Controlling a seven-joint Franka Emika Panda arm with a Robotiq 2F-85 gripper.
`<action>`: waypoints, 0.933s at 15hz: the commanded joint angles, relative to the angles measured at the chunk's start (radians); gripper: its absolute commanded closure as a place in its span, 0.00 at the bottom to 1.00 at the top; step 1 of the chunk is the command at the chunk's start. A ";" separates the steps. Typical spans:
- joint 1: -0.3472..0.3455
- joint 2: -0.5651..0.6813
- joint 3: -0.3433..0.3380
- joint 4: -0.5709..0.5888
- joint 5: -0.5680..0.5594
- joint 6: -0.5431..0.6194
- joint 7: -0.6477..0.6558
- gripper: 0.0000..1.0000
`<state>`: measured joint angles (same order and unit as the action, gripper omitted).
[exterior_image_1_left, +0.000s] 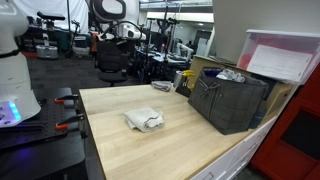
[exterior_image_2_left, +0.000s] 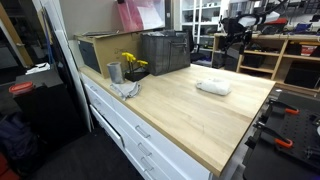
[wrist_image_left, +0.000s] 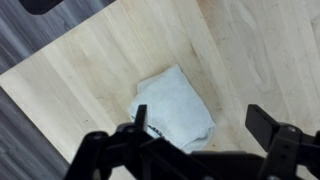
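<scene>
Bench (exterior_image_1_left: 110, 150): wooden, carries all items. Dark tote bag (exterior_image_1_left: 228, 100): parked at one end, well apart from the cloth. Folded white cloth (wrist_image_left: 175, 108): lies flat mid-bench, so reachable from above. Gripper (wrist_image_left: 200, 115): poised directly over the cloth, fingers spread, holding nothing.

bench (wrist_image_left: 90, 60): pale wood, fine straight grain, smooth, satin to matt, no glare.
cloth (wrist_image_left: 175, 108): white fabric, soft, matt, creased along the folds; weave too fine to resolve.
hand (wrist_image_left: 200, 115): black, hard, matt; plastic or coated metal, cannot tell.
tote bag: dark grey, plaid pattern, looks like soft fabric, dull finish.
cup (exterior_image_2_left: 113, 72): grey, metal-looking, faint sheen.
drawer fronts (exterior_image_2_left: 130, 125): white, smooth, slightly glossy.
floor (wrist_image_left: 20, 110): grey plank pattern, streaky grain, low sheen.
bin (exterior_image_1_left: 285, 55): translucent pinkish plastic, smooth.
</scene>
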<state>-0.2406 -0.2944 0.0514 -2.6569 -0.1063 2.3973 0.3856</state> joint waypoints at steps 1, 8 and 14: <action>0.023 0.006 -0.025 0.005 -0.010 -0.003 0.007 0.00; 0.031 0.082 -0.072 0.051 0.031 0.038 -0.040 0.00; 0.035 0.256 -0.166 0.140 0.062 0.075 -0.183 0.00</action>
<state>-0.2224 -0.1388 -0.0785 -2.5777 -0.0837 2.4555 0.2796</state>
